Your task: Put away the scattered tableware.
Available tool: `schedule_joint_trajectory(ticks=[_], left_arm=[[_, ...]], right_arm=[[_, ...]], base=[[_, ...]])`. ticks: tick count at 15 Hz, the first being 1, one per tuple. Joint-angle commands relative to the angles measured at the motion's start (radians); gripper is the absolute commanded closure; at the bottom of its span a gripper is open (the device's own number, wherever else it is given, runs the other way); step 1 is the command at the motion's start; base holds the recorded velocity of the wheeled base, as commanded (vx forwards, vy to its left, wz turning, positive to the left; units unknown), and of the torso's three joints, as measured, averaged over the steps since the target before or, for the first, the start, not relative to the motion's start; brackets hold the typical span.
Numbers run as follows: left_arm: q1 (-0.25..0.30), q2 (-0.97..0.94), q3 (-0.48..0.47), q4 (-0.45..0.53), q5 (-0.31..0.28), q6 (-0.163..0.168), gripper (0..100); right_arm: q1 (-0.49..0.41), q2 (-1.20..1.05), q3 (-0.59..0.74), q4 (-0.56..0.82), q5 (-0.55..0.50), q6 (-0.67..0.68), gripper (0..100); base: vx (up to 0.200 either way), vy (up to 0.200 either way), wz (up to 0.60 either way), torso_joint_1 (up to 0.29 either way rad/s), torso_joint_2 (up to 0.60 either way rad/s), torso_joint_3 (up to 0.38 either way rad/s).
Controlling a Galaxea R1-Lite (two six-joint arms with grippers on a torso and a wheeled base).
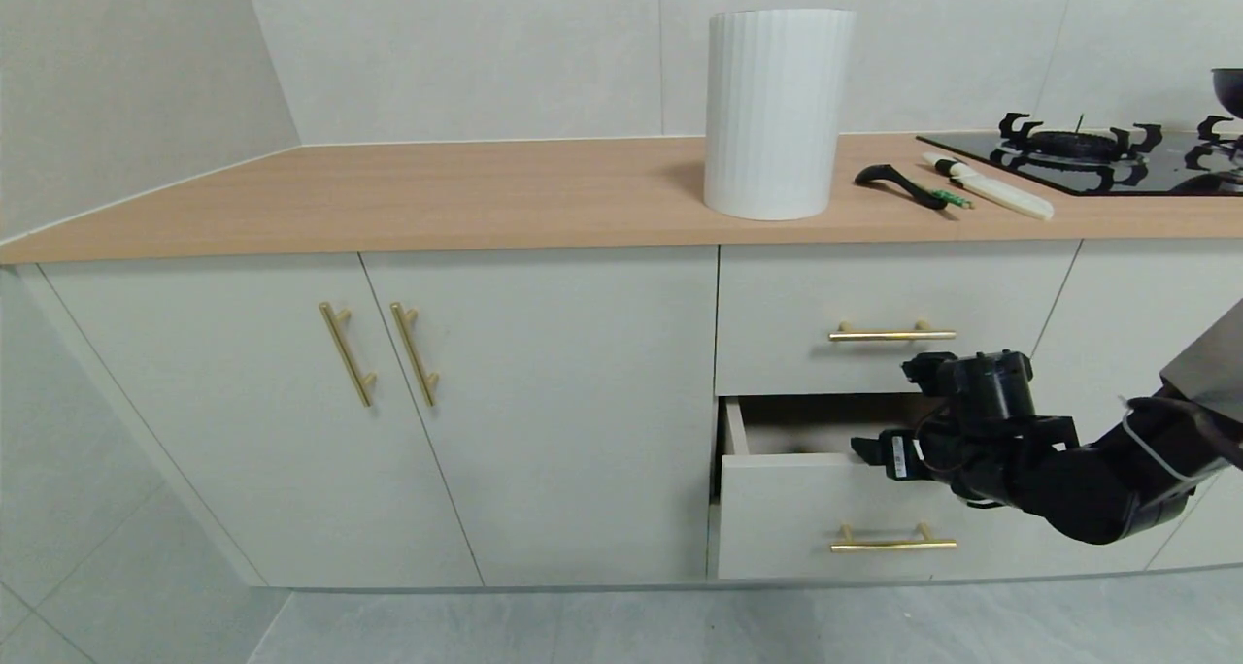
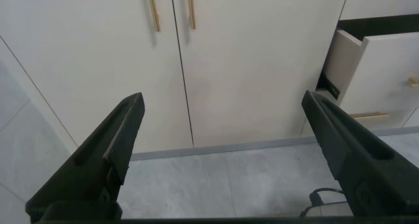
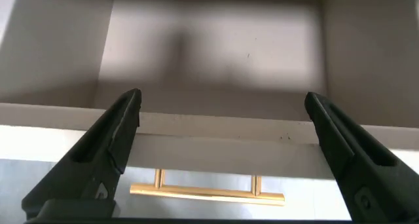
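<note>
The right hand [image 3: 222,109] hovers just above the front edge of the lower drawer [image 1: 777,518], which stands pulled out under a closed one. Its fingers are spread wide and grasp nothing. The left hand [image 2: 222,103] is also released, low before the cupboard doors [image 2: 216,60] and the floor. Up on the wooden bench [image 1: 486,193], a black spoon [image 1: 898,183] and a white knife [image 1: 991,190] lie close together, between a tall white ribbed container [image 1: 774,111] and the black stove [image 1: 1078,149].
</note>
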Motion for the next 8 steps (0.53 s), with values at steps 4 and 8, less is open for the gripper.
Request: schedule_joint_trajectory(ticks=[4, 8], left_arm=[[0.000, 0.000, 0.000, 0.000, 0.000, 0.000, 0], [0.000, 0.000, 0.000, 0.000, 0.000, 0.000, 0]], right_arm=[[-0.001, -0.059, -0.006, 0.090, 0.009, -0.003, 0], [0.001, -0.130, -0.009, 0.256, 0.058, -0.012, 0]], base=[[0.000, 0.000, 0.00, 0.000, 0.00, 0.000], [0.000, 0.000, 0.00, 0.000, 0.00, 0.000]])
